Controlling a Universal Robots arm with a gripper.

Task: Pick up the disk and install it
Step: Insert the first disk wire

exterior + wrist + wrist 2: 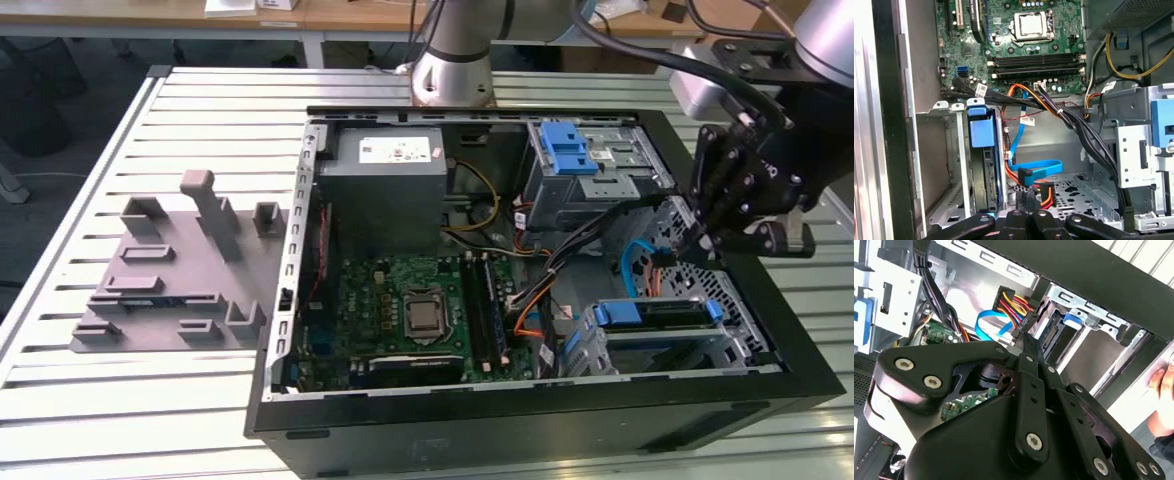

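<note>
The disk [654, 313] sits edge-on in the lower drive cage [727, 345] of the open computer case, held between blue rails. In the first wrist view the disk [985, 182] shows as a dark slab under a blue tab [981, 131]. My black gripper [697, 252] hangs inside the case at the exterior view's right, just behind that cage. Its fingertips [1026, 342] are pressed together beside the red-and-yellow power plug [1016, 315]. Nothing shows between them. In the first wrist view the gripper [1026, 200] is close to the orange plug [1046, 195].
A blue flat cable [1039, 167] loops near the fingertips, and black cable bundles [1079, 130] cross the case. The motherboard [407, 310] fills the middle. An upper drive bay with a blue tab [571, 155] stands behind. A grey fixture [180, 265] lies outside. A person's hand [1164, 385] is nearby.
</note>
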